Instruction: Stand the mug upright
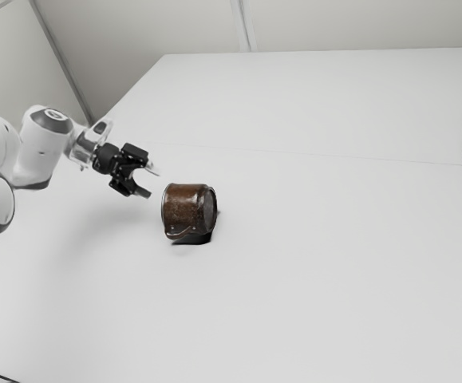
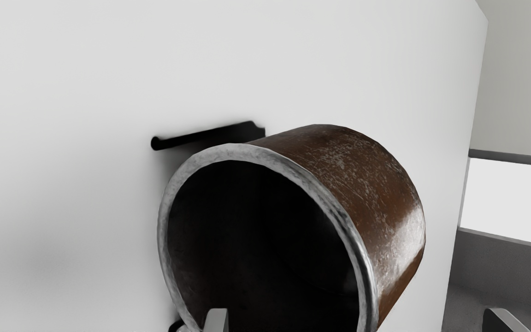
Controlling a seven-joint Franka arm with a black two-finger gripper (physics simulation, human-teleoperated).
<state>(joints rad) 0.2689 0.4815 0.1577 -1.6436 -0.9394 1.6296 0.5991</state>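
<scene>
Mug [image 1: 187, 207] lies on its side, inward of the tabletop's [image 1: 334, 279] far edge, mouth facing the fingers [image 2: 216, 320]. These stand open, clear of it, presumably spaced to straddle its wall.

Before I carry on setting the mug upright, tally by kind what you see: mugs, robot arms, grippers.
Mug: 1, brown, lying on its side
Robot arm: 1, mostly white
Gripper: 1, black, open
Total: 3
</scene>
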